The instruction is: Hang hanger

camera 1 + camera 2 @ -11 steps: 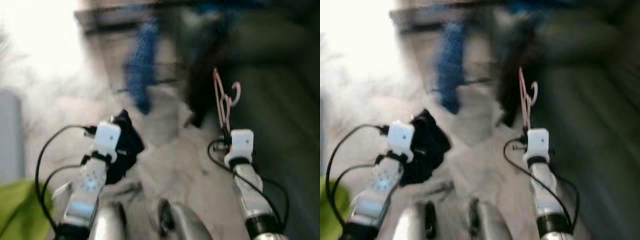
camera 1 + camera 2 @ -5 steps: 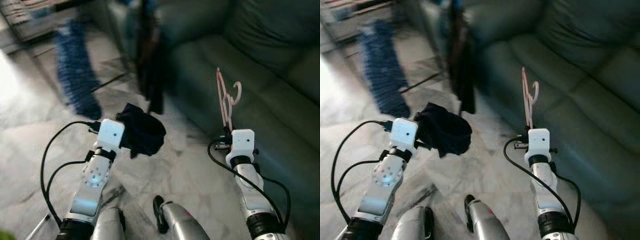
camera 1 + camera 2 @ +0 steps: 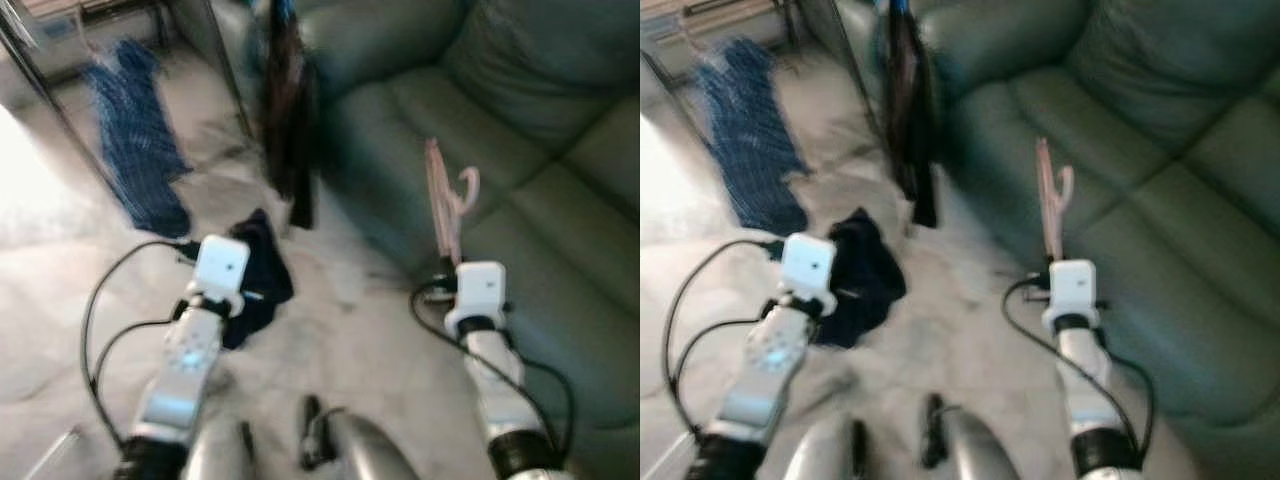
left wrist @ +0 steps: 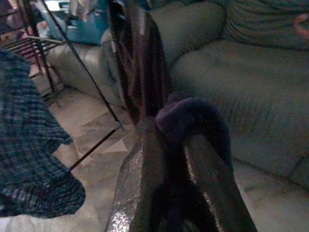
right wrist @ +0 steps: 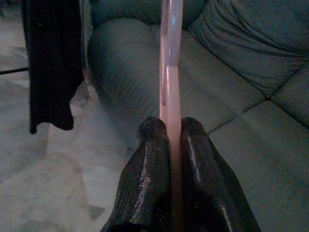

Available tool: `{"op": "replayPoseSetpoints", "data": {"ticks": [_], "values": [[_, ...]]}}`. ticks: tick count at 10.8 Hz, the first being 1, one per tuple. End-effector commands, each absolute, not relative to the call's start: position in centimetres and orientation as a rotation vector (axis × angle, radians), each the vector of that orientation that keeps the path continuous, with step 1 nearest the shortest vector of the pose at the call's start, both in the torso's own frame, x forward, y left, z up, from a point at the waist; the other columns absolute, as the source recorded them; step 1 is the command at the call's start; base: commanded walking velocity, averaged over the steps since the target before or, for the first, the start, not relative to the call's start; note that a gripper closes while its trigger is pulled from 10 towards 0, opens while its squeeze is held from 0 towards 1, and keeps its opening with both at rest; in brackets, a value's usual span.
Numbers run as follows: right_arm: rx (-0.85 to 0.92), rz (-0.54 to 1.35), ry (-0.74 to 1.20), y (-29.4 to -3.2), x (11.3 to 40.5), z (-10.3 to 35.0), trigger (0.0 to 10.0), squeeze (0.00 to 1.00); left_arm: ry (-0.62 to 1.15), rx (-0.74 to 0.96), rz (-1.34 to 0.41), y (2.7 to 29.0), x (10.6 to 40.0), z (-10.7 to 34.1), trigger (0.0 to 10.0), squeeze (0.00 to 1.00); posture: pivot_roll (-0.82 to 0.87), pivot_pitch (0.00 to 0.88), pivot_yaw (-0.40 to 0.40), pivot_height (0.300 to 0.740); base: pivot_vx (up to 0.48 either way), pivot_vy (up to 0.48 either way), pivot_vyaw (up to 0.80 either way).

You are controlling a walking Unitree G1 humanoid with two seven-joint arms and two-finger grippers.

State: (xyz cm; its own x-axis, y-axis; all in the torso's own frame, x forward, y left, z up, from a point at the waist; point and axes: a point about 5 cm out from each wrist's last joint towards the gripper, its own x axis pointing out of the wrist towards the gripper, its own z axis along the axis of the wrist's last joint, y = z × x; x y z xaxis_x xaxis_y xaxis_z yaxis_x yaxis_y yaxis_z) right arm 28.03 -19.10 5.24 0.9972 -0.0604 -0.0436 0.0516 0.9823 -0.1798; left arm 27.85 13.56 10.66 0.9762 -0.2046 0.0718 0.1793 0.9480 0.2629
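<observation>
A pink plastic hanger (image 3: 445,205) stands upright in my right gripper (image 5: 169,126), which is shut on its lower edge, out in front of the green sofa (image 3: 540,150). The hanger's hook (image 3: 468,186) curls at the top. My left gripper (image 4: 176,130) is shut on a dark navy cloth (image 3: 256,275), which droops from the fingers over the marble floor. Ahead stands a metal drying rack (image 3: 225,70) with a dark garment (image 3: 288,110) and a blue checked garment (image 3: 135,130) hanging from it.
The green sofa runs along the right side and behind the rack. Pale marble floor (image 3: 350,300) lies between the rack and me. A blue box (image 4: 84,21) sits beyond the rack in the left wrist view.
The camera has swung and bent closer, so the rack and sofa have shifted and sharpened. Both grippers keep their hold; the cloth now hangs lower from the left one.
</observation>
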Motion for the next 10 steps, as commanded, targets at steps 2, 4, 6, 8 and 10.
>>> {"op": "replayPoseSetpoints", "data": {"ticks": [2,4,6,8,10], "values": [[-0.189,-0.070,0.051,-19.4,27.8,5.1,10.0,0.00,-0.109,0.243,-0.201,13.2,27.7,10.7,10.0,0.00,0.05,0.209,-0.054,0.740,0.000,-0.480,0.00],[-0.187,-0.081,0.061,-19.6,27.6,4.9,10.0,0.00,-0.098,0.247,-0.203,13.2,27.7,10.5,10.0,0.00,0.05,0.208,-0.055,0.740,0.000,-0.480,0.00],[-0.190,-0.097,0.075,-19.8,27.5,4.8,10.0,0.00,-0.102,0.231,-0.197,13.0,27.8,10.6,10.0,0.00,0.04,0.213,-0.059,0.740,0.000,-0.240,-0.40],[-0.178,-0.123,0.065,-20.0,27.8,5.1,10.0,0.00,-0.121,0.211,-0.187,12.9,28.3,11.2,10.0,0.00,0.03,0.232,-0.051,0.740,0.000,0.000,-0.80],[-0.169,-0.152,0.072,-20.4,27.6,5.0,10.0,0.00,-0.137,0.186,-0.168,12.8,28.9,11.8,10.0,0.00,0.03,0.235,-0.057,0.740,0.000,0.000,-0.80]]}}
